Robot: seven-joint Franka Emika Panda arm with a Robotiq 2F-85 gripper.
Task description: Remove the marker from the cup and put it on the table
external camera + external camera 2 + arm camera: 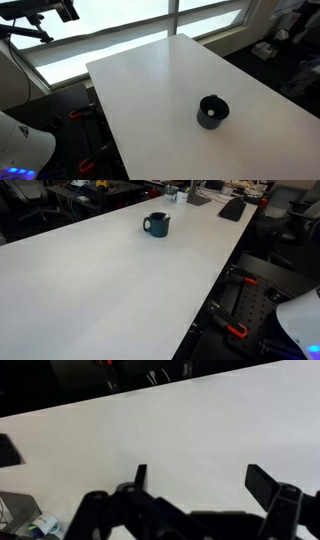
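Note:
The dark cup [212, 111] stands upright on the white table [150, 85] in both exterior views; it also shows with a handle in an exterior view [156, 224] on the table [100, 280]. I cannot make out a marker in it. My gripper [200, 478] shows in the wrist view, open and empty, its two black fingers spread over bare table [190, 420]. The cup is out of the wrist view. The gripper is out of sight in one exterior view and at the top left edge of the other.
Windows run behind the table in an exterior view [120, 30]. Desks with clutter, a keyboard [232, 208] and chairs stand beyond the table's far end. A white robot base part [300, 315] and red-handled clamps [235, 330] sit by the table's edge.

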